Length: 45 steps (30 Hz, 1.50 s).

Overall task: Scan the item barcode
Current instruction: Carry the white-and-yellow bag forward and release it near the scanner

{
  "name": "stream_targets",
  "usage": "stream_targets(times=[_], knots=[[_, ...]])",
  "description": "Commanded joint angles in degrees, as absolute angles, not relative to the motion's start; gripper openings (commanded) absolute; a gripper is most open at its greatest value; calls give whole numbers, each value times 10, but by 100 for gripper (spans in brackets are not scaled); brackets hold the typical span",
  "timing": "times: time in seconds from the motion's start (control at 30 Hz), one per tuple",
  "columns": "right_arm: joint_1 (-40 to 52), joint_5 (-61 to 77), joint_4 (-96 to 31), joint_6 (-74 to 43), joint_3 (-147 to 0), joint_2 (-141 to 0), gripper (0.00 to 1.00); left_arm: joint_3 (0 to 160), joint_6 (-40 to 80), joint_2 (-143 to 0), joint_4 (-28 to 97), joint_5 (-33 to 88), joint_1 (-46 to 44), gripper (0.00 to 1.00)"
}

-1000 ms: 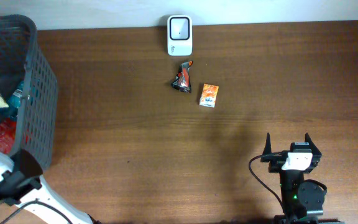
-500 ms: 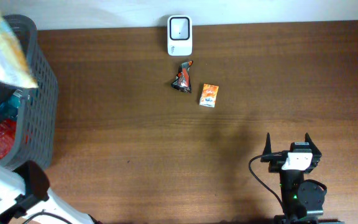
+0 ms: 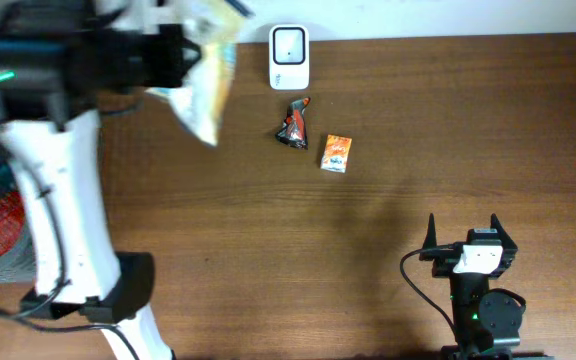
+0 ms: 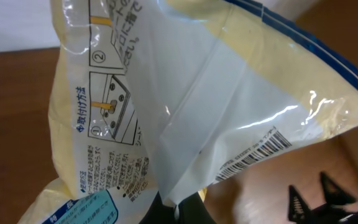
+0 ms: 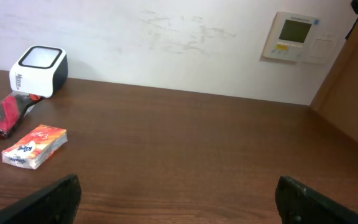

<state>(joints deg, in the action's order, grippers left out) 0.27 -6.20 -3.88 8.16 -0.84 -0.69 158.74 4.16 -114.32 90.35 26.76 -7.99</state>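
Nearest, the right gripper (image 3: 465, 229) sits with its fingers wide apart. Farther on lie an orange packet (image 3: 336, 153) and a dark wrapper (image 3: 294, 123). The left gripper (image 4: 178, 208) clamps a yellow bag (image 3: 206, 80) in the air, beside the scanner (image 3: 289, 56) at the back.

Left arm (image 3: 53, 62) motion-blurred overhead, yellow packet (image 4: 185, 93) cropped by left wrist view's edges, barcode (image 4: 253, 155) digits seemingly unreadable

On the yellow-and-white crinkly plastic bag (image 4: 185, 93) I held, I read a circled 2 (image 4: 99, 55) and a circled 1 (image 4: 93, 130) beside small line diagrams, columns of blue Japanese print, and a black barcode (image 4: 253, 155) whose digits were too fine to read. The lettering on the small orange carton (image 5: 35, 146) was too small for me.
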Motion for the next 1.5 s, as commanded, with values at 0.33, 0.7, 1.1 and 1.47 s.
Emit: stream_targets(times=[0.33,0.7,1.1,1.47], knots=[[8,-67,-40,86,-3,-4,98,1171,43,-1137,558,197,-312,0],[8,-67,-40,86,-3,-4,98,997,43,-1137,431,152,-379,2],[8,-67,-40,86,-3,-4,98,982,43,-1132,416,152,-380,80],[8,-67,-40,86,-3,-4,98,1120,43,-1000,586,73,-213,93]])
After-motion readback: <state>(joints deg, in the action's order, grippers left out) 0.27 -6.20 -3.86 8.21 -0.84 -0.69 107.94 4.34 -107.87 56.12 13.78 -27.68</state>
